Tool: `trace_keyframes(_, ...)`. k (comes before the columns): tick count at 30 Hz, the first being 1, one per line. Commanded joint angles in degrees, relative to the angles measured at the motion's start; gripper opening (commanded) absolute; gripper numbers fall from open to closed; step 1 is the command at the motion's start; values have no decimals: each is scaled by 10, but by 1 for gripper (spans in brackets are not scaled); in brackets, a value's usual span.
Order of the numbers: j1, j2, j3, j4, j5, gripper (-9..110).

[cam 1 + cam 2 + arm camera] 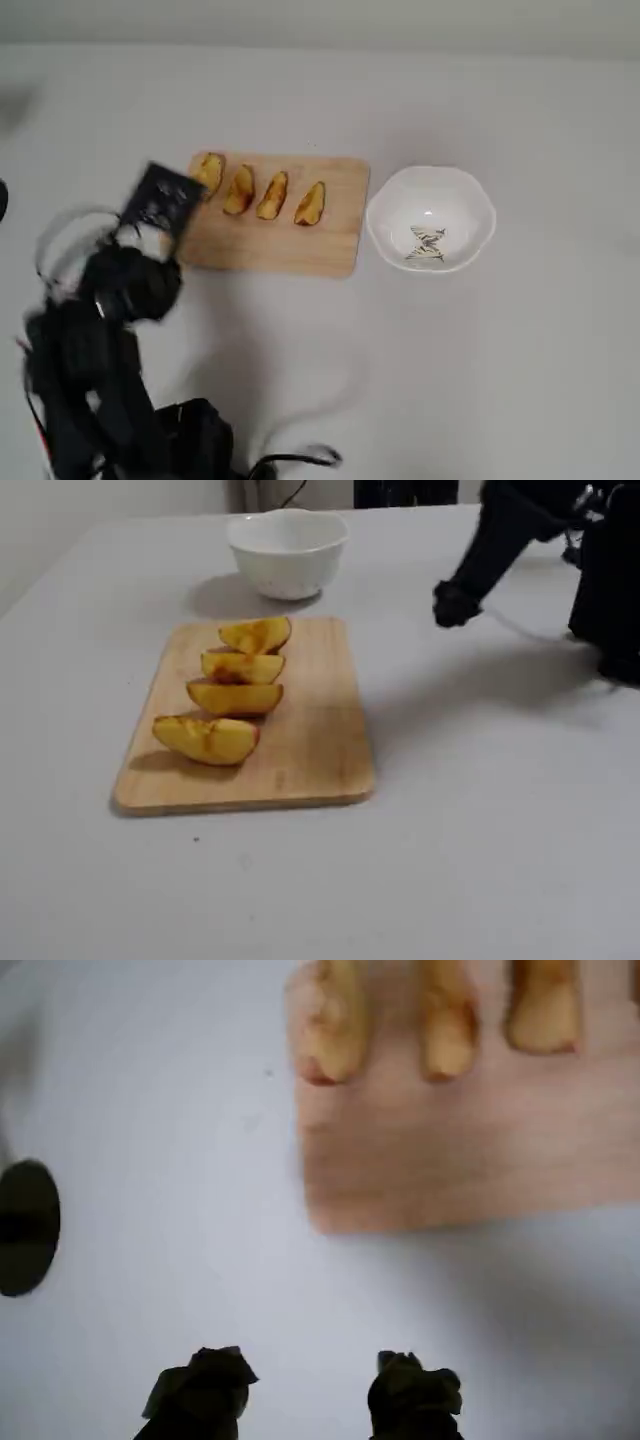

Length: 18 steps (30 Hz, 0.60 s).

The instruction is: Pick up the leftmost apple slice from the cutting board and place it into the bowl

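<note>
The leftmost apple slice (209, 170) is broad and yellow with browned patches. It lies at the left end of the tan cutting board (290, 250), beside three slimmer slices. In the fixed view this slice (205, 738) is the nearest one on the board (310, 740). In the wrist view the slice (335, 1020) is at the top on the board's (450, 1150) corner. My gripper (305, 1398) is open and holds nothing, with its dark fingertips (200, 1395) over bare table short of the board. From overhead the gripper (162, 200) hovers at the board's left end. The white bowl (470, 200) stands right of the board.
A dark round object (25, 1225) sits on the table at the wrist view's left edge. The arm's black body (100, 350) and a cable (300, 460) fill the overhead view's lower left. In the fixed view the arm (520, 530) reaches in from the top right.
</note>
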Motion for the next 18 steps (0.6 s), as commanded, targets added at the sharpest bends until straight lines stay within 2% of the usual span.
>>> trace_keyframes(1,-25,-237,-230,18,-38,18)
trace_keyframes(10,-6,-538,-525,85,-110,19)
trace_keyframes(18,50,-679,-679,118,-156,19)
